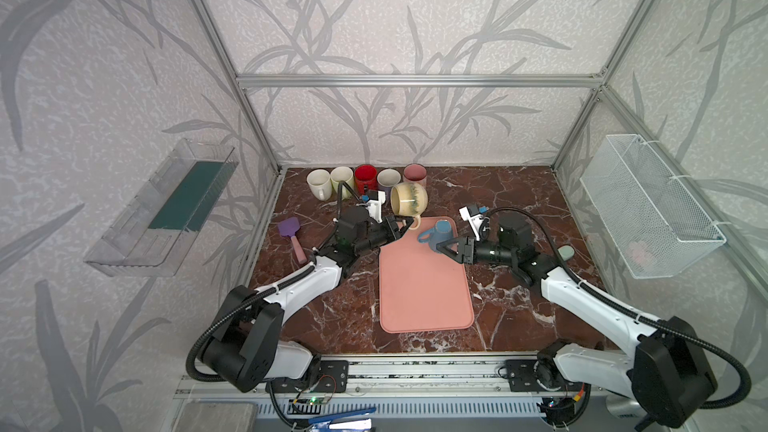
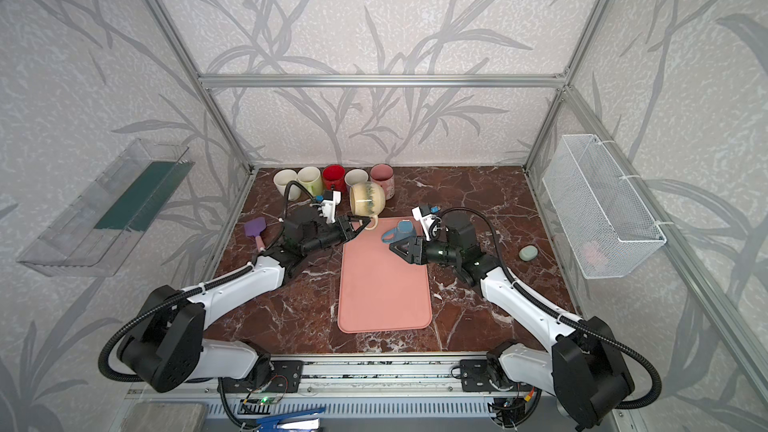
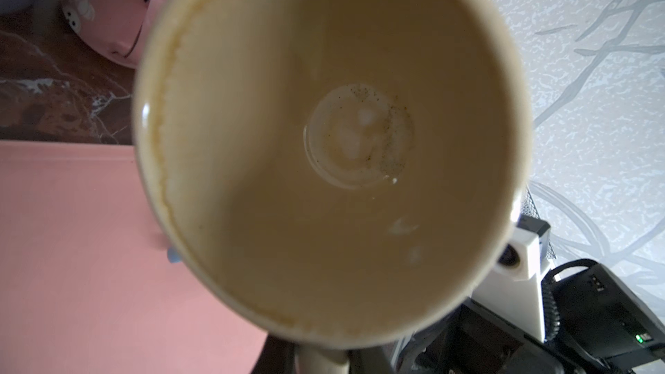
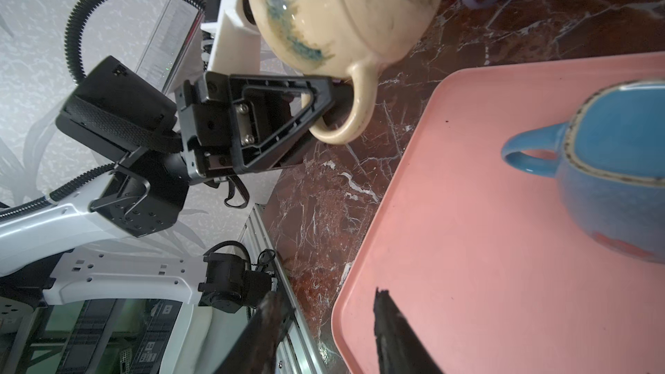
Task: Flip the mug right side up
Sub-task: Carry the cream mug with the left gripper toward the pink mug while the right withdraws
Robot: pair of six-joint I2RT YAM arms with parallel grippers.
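Left tool [image 1: 402, 226] tight on handle [image 4: 354, 109] of round cream mug [image 1: 409, 199], green-streaked, aloft on its side.

Cream mug [image 1: 409, 199]: beige glaze, smeared blue-green band round the belly, faint grey veining; inside plain beige, brown ring under the rim.
Blue mug [image 1: 438, 234]: mid blue, speckled grey-brown edge line.
Mat [image 1: 424, 292]: flat salmon pink.
Table [image 1: 519, 184]: dark red-brown marble, white veins.
Back row: white mug [image 1: 318, 180], pale green mug [image 1: 341, 178], red mug [image 1: 365, 176], lilac mug [image 1: 388, 179], pink mug [image 1: 414, 174]; print on the last looks like small white figures, blurred.
Spatula [image 1: 287, 227]: purple blade, pink handle.
Walls [image 1: 374, 35]: off-white, grey leaf pattern.
Basket [image 1: 648, 209]: white mesh.
Shelf [image 1: 166, 209]: clear, green strip.
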